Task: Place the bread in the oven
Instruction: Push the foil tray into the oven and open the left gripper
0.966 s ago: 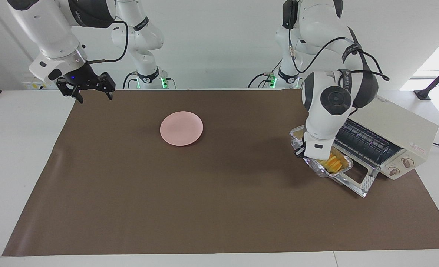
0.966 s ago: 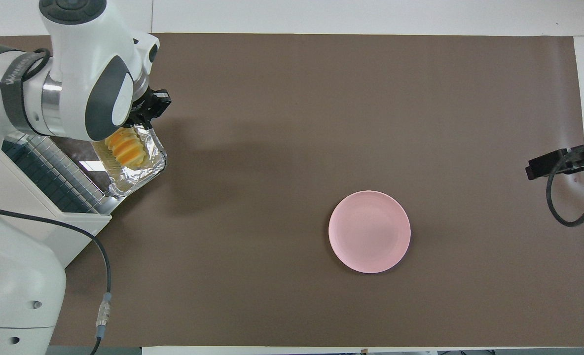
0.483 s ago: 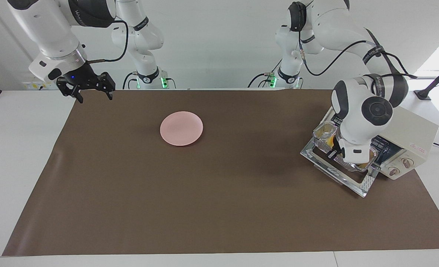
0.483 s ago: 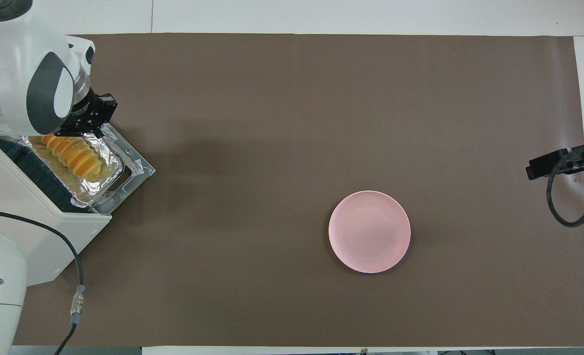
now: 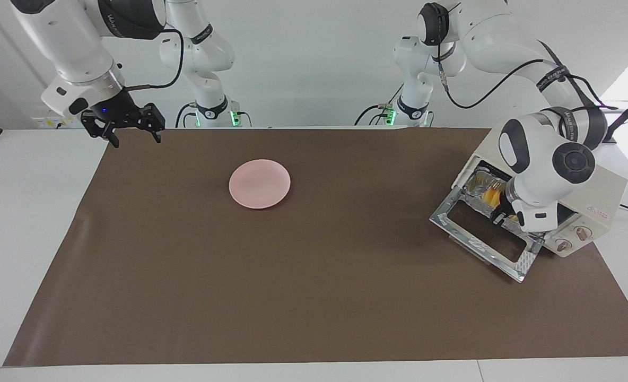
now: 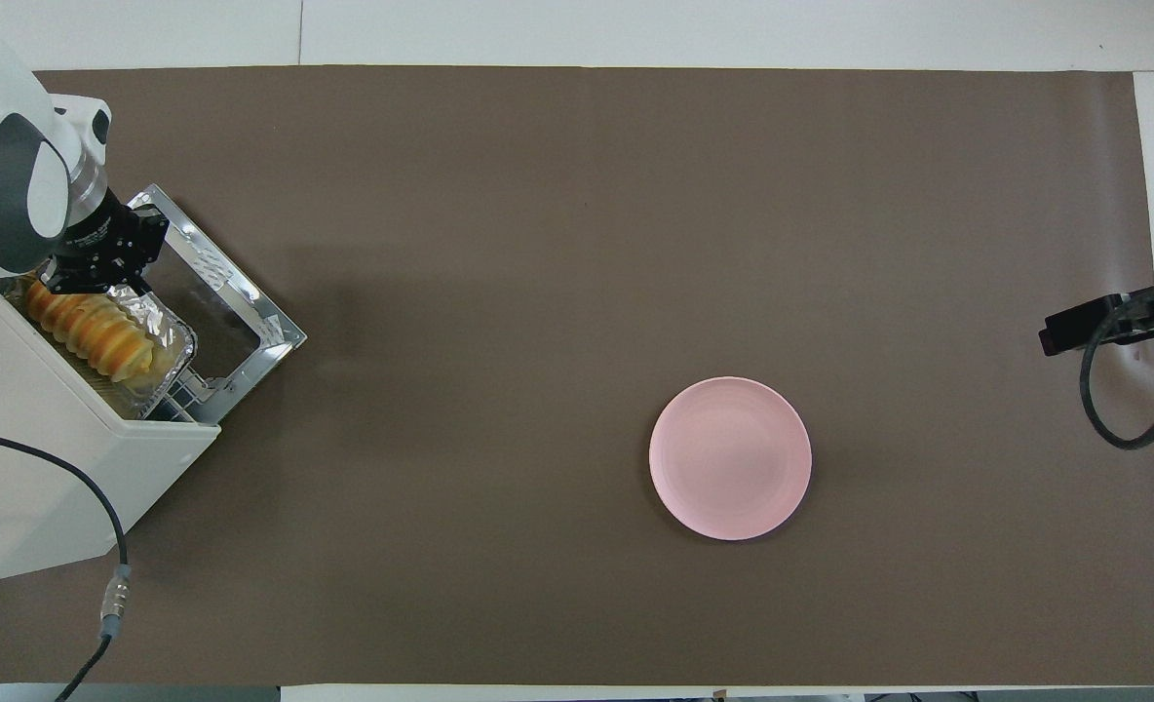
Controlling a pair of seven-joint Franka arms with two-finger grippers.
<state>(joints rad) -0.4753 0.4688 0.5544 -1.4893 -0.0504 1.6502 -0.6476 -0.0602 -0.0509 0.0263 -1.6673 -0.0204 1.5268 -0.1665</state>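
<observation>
The bread (image 6: 90, 330) is golden yellow-orange with paler ridged bands, lying in a shiny silver foil tray (image 6: 170, 343). The oven (image 5: 590, 199) is cream-white, its door (image 5: 486, 236) framed in mirror-bright metal. The plate (image 5: 259, 183) is plain pale pink. A flat brown mat (image 5: 314, 297) covers the white counter (image 5: 22, 212).

The mat (image 5: 303, 297) looks like matt brown paper on a smooth white counter (image 5: 27, 212). The plate (image 5: 260, 183) is smooth, satiny pink. The tray (image 6: 163, 336) is crinkled, shiny foil; the bread (image 6: 90, 327) in it is ridged and slightly glossy. The oven (image 5: 592, 193) has a matt cream shell, and its door (image 5: 483, 233) is glass in a bright metal frame.
</observation>
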